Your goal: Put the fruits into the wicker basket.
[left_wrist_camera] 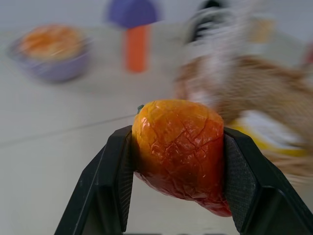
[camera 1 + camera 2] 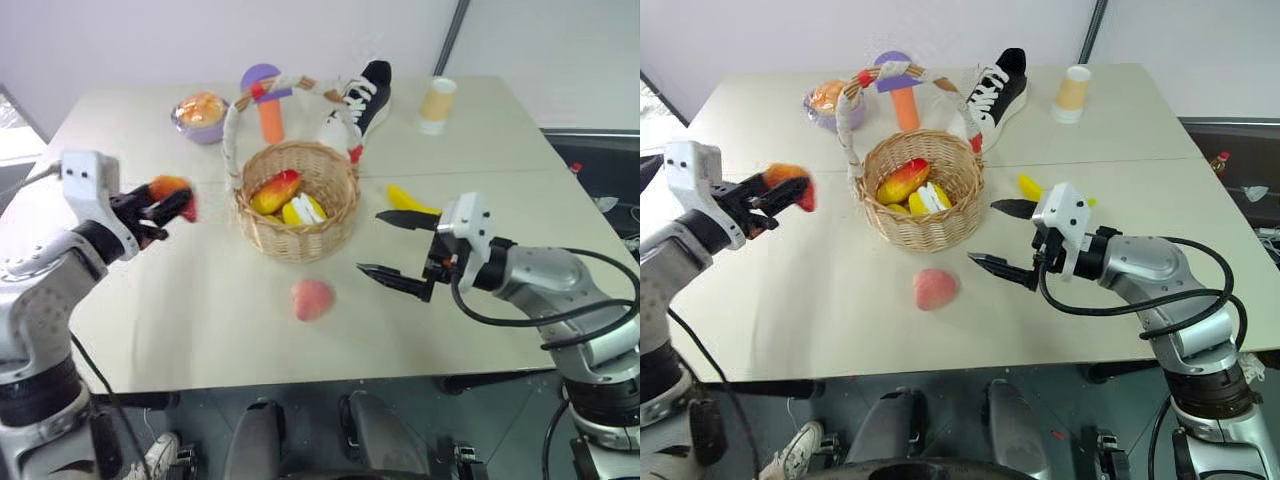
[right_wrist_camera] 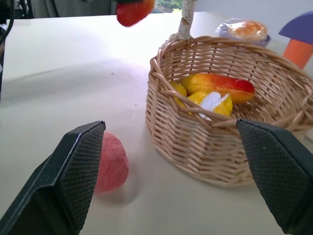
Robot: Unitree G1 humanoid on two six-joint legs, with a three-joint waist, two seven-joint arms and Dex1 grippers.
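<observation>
Because the left claw is clamped on the small red-orange fruit, holding it above the desk to the left of the wicker basket, the fruit looks ready to be carried over the rim and dropped in. Inside the basket a red-yellow mango and a peeled banana already lie, so that part seems done. A pink peach rests on the desk in front of the basket, and a yellow banana lies to the right of the basket. Near both, the right claw hovers with its jaws spread wide and empty, probably poised for the peach
</observation>
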